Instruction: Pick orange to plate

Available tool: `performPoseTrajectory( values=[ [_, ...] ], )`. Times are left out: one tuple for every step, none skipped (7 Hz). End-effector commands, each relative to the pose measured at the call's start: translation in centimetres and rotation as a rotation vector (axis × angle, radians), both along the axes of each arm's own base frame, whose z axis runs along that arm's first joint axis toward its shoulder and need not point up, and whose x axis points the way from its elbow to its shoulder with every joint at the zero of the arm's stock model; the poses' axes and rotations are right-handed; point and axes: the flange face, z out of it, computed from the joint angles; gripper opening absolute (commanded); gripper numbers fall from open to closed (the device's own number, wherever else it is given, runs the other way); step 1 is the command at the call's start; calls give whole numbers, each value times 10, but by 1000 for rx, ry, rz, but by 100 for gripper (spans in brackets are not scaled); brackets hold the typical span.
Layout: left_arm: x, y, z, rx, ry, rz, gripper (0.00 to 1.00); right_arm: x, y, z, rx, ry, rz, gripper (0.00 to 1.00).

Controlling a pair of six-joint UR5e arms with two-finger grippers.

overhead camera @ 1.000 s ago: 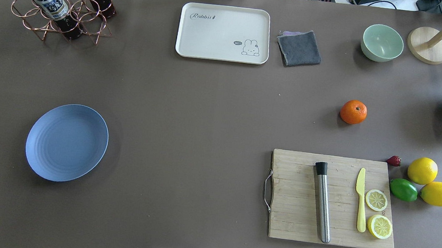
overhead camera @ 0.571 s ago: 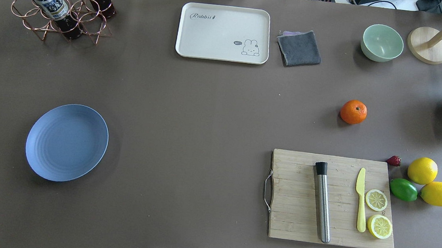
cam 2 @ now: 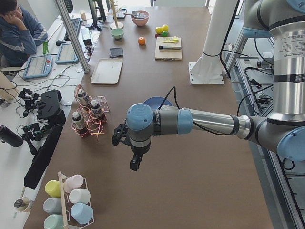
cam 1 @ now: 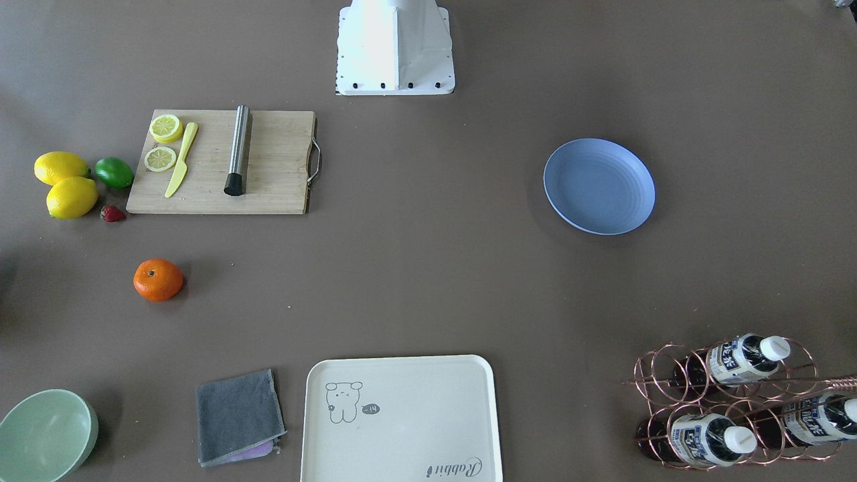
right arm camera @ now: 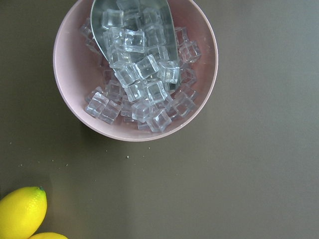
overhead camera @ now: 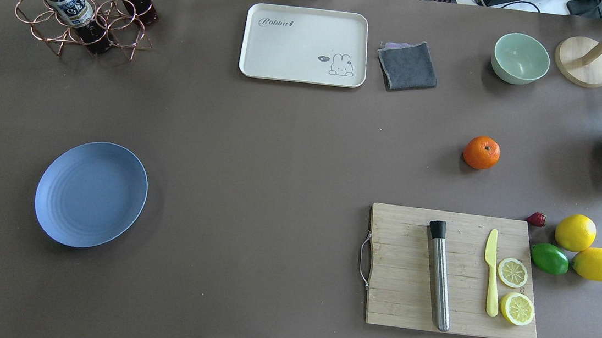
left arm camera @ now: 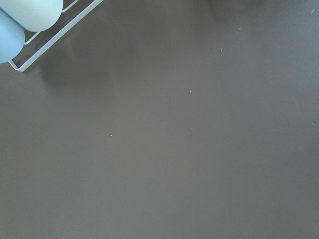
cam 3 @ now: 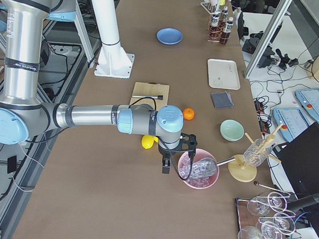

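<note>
The orange rests alone on the brown table at the right, beyond the cutting board; it also shows in the front view. The light-blue plate lies bare on the left half. Neither gripper appears in the overhead or front views. In the exterior left view, my left gripper hangs over bare table, nearer the camera than the plate. In the exterior right view, my right gripper hovers beside the pink ice bowl, short of the orange. I cannot tell whether either is open or shut.
A wooden cutting board carries a steel muddler, a yellow knife and lemon slices. Two lemons and a lime lie to its right. The pink bowl holds ice. At the back stand a cream tray, grey cloth, green bowl and bottle rack.
</note>
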Motion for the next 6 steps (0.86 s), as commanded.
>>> performPoseTrajectory(
  values=[
    [-1,-4,-8,91,-13,-2,98,0,-1,-3,6,-3,0,100],
    [-2,-32,-13,188,-33,-3,98,0,-1,-2,3,-3,0,100],
    [-3,-35,0,178,-24,-1,98,0,0,-1,0,-5,0,100],
    [-1,-28,5,174,-8,0,98,0,-4,-5,5,-4,6,100],
    [5,-30,-11,212,59,9,98,-1,-10,-20,78,-15,2,100],
    [24,-31,-15,168,149,-1,98,-2,-12,-26,189,-14,1,100]
  ],
)
